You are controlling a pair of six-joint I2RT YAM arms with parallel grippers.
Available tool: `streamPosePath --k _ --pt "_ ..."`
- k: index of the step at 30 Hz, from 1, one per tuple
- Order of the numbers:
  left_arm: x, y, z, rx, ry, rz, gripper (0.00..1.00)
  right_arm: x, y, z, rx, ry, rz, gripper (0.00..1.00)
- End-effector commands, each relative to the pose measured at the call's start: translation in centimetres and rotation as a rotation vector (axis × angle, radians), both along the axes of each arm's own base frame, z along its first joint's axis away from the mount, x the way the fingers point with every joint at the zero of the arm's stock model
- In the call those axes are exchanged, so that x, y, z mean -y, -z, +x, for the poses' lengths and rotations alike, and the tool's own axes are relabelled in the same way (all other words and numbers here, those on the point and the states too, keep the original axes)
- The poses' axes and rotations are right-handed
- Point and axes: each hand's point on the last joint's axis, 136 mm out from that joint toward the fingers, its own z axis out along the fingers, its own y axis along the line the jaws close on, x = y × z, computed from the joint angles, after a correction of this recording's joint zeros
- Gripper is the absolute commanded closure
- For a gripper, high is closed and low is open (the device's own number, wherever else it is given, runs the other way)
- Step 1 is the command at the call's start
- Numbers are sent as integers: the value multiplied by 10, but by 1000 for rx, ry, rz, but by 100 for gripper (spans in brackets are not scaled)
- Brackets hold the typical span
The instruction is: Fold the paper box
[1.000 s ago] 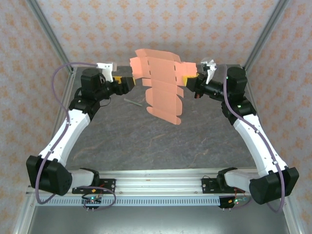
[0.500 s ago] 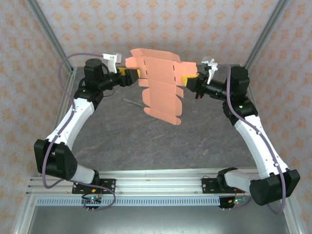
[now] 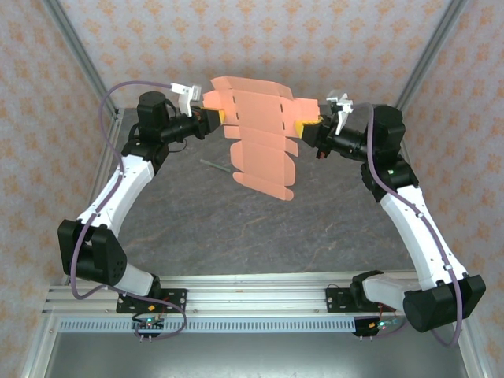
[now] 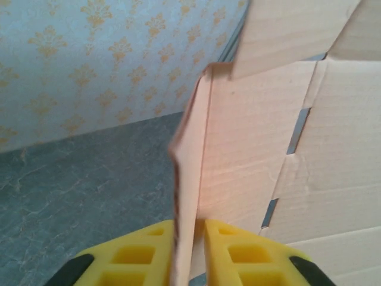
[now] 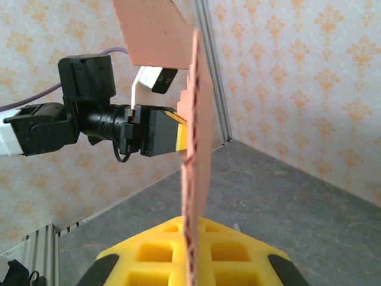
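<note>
The paper box (image 3: 264,146), a flat salmon-orange die-cut sheet of thin card, hung in the air between the two pincers, above the grey marbled table (image 3: 236,228); the left gripper (image 3: 214,118) was closing on a side flap; the right gripper (image 3: 307,126) pinched the opposite edge, the card rising from between its yellow pads (image 5: 155,250); light and floppy, the sheet would likely bow or crease if squeezed mid-panel; edge holds beside the fold lines looked safest.
</note>
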Motion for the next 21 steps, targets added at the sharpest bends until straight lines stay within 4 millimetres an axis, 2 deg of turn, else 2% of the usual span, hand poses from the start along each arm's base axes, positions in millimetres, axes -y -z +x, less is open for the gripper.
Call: streamPosePath --k 1,5,7,10,13,16,21 --pt "-2 -29 -18 107 28 33 89 9 -10 5 40 67 -26 100" --pt "-4 -23 -32 121 38 83 97 19 7 19 -3 156 -68 99" --pt "-6 -17 -39 120 45 118 100 24 16 27 -34 200 -90 90" --pt "-10 -8 -50 106 42 178 100 36 32 37 -76 286 -154 66" --pt "-13 -4 -59 98 51 227 100 53 42 40 -71 372 -274 54" --pt "-14 0 -66 84 66 282 100 60 42 38 -23 389 -369 47" --pt "-17 2 -71 53 72 380 100 53 31 27 99 302 -456 38"
